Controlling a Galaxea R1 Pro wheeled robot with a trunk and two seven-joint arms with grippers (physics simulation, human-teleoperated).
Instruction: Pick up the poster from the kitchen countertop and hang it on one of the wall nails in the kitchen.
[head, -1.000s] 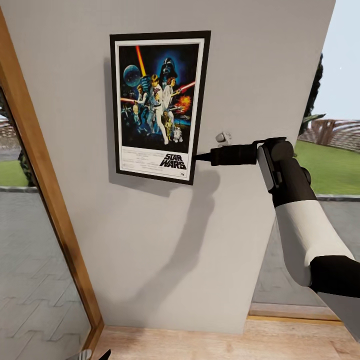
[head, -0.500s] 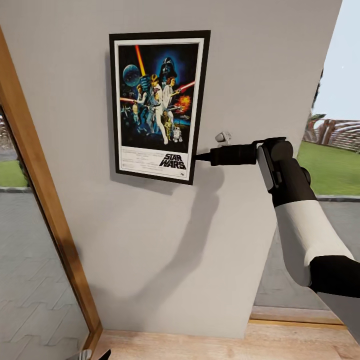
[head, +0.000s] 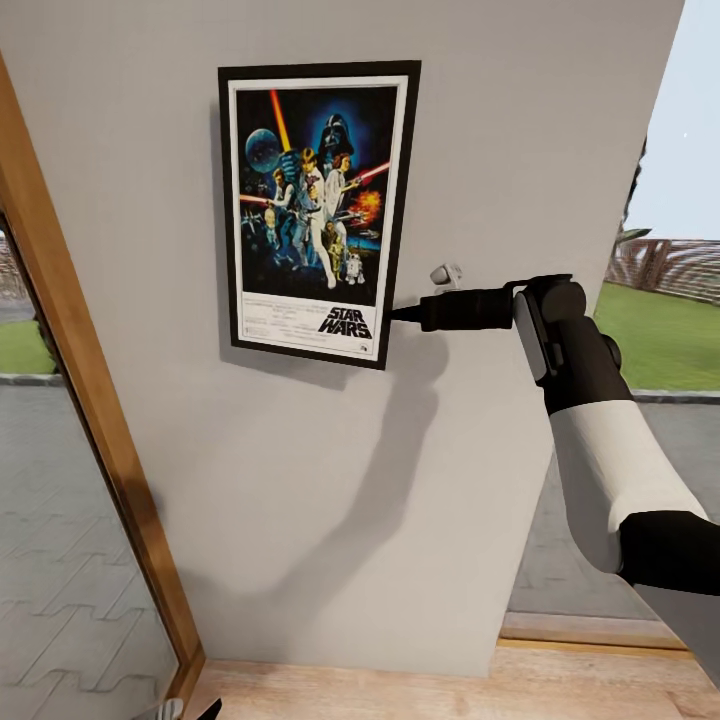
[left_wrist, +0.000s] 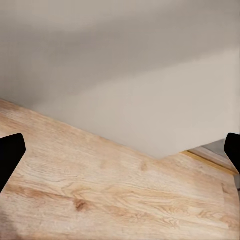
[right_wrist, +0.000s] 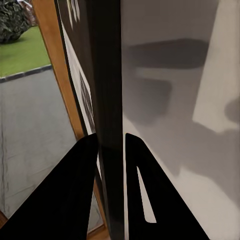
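Light-grey wall panel: is filling most of the head view, with a wooden door or window frame slanting down its left side and a pale wood floor running along its foot. Poster: is hanging upright and high on the panel, slightly tilted, its Star Wars print facing out, its lower right edge being gripped. Right arm: is reaching in level from the right, white forearm and black wrist. Right gripper: its jaws are pinching the poster's frame edge, one finger on each face, as the right wrist view is showing along the edge-on black frame. Left gripper: is hanging low over the floor, jaws spread wide apart, dark fingertips showing at either side with nothing between them. Risk, as a judgement: if the jaws are releasing before the frame is truly catching on a nail, the poster is likely dropping to the floor; a sideways pull on withdrawal could be dragging it off or skewing it further. Hidden: the wall nail is lying behind the poster, if engaged at all; whether the frame is touching the wall cannot be told.
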